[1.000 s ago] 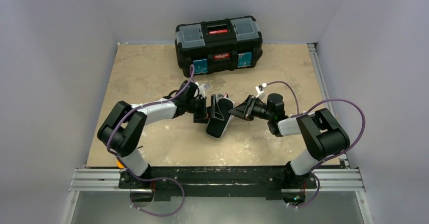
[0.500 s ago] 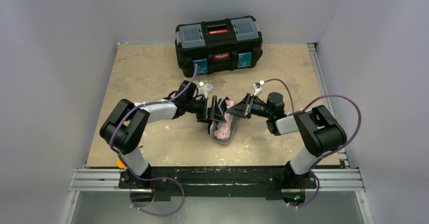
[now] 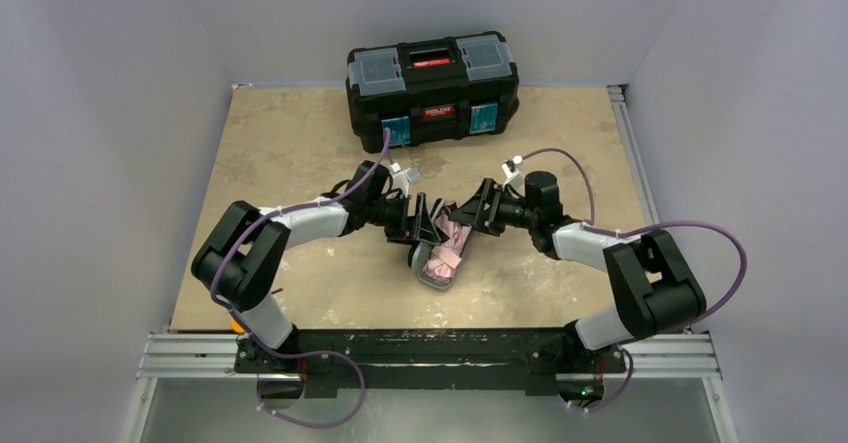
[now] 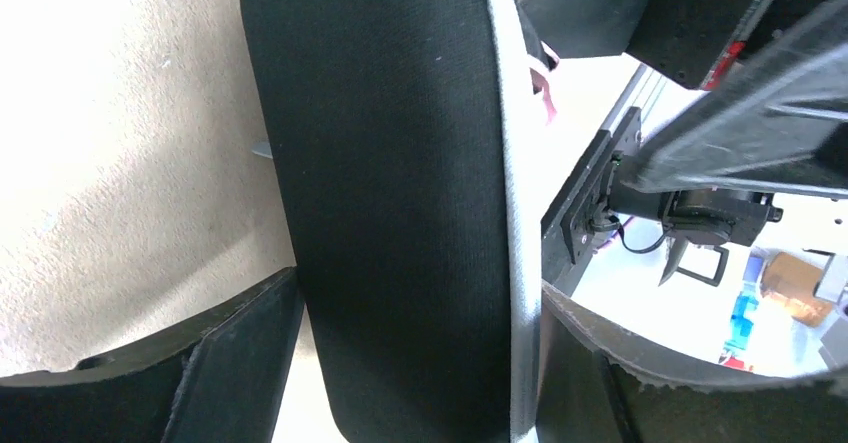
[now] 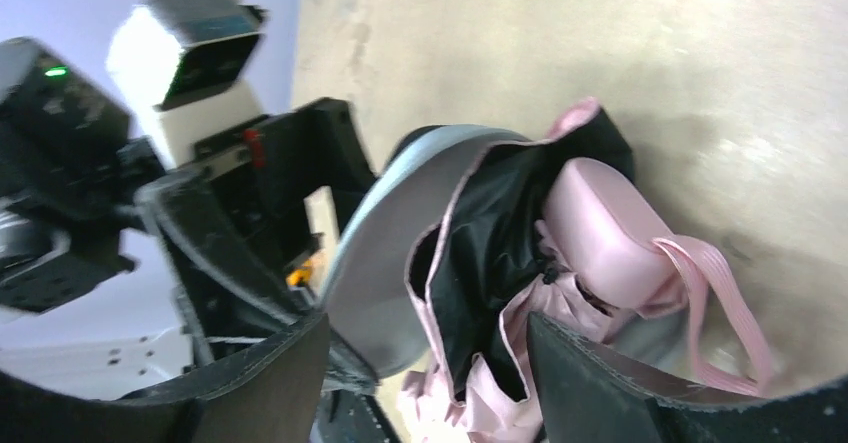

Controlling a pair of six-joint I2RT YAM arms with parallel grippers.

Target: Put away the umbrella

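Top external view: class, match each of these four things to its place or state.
Column A
1 umbrella
2 case
3 toolbox
4 left gripper

Column B
a black, shut, at the far edge of the table
b pink, bundled inside the case
c jaws either side of the raised lid
d grey-rimmed, lying open mid-table

Pairs: 1-b, 2-d, 3-a, 4-c

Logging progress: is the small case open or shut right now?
Open. The lid of the case stands raised between the fingers of the left gripper, and the pink umbrella lies exposed in its lower half.
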